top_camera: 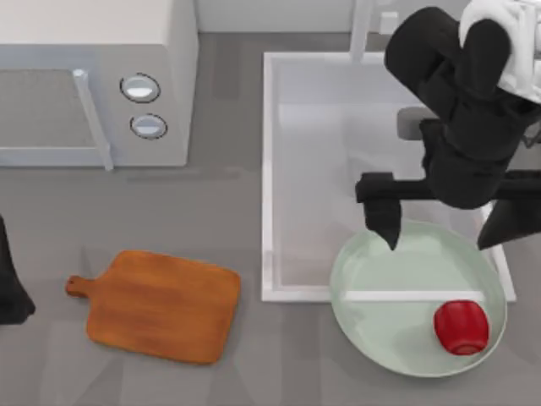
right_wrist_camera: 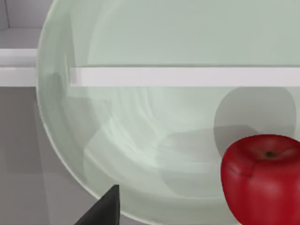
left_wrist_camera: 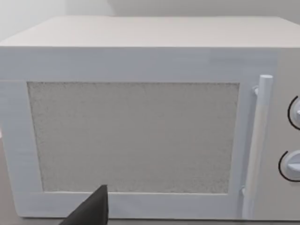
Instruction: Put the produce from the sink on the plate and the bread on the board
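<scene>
The right gripper (top_camera: 439, 228) hangs over the far half of the plate (top_camera: 372, 338), at the near right corner of the sink (top_camera: 267, 169). Its 2 jaws stand wide apart with nothing between them, one dark fingertip over the plate's far left part and the other over the plate's right rim. The right wrist view shows a single black fingertip (right_wrist_camera: 104, 211) at the plate's (right_wrist_camera: 117, 122) rim.

The produce (top_camera: 461, 326), a glossy red apple, lies on the plate at its near right side, clear of the jaws. In the right wrist view the produce (right_wrist_camera: 265, 180) rests on the pale green surface with a small dark stem dimple on top.

The plate overlaps the sink's near rim, whose white bar shows through the plate. The sink's grey basin lies toward the desk's (top_camera: 211, 211) far right.

The board (top_camera: 161, 306) lies flat near the desk's near left, knob handle pointing to the left edge, nothing on it.

The left arm (top_camera: 10, 283) sits parked at the desk's left edge; I cannot tell how its jaws stand. Its wrist view faces the white microwave (left_wrist_camera: 140, 122), door shut; the microwave (top_camera: 93, 80) stands at the desk's far left corner.
</scene>
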You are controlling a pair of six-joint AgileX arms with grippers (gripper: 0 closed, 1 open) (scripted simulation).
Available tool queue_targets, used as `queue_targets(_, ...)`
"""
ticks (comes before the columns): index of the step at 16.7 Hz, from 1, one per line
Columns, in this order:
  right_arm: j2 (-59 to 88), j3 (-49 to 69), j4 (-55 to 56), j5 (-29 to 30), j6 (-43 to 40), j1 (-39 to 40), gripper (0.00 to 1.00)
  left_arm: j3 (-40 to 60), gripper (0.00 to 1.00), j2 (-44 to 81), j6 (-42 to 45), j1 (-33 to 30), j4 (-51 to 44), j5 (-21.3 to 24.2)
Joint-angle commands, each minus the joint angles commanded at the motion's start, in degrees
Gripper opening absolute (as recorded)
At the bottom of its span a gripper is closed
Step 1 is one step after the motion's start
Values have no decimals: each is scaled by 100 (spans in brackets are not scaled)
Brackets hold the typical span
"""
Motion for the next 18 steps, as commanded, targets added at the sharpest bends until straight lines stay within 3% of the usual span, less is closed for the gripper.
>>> queue_targets(9,-555,-464,404,0,-187,-182,100,0,100,0,0,0,0,0)
queue_targets(18,-4808,-3733,3107,-1,-1402,-1367,100,0,100,0,0,0,0,0)
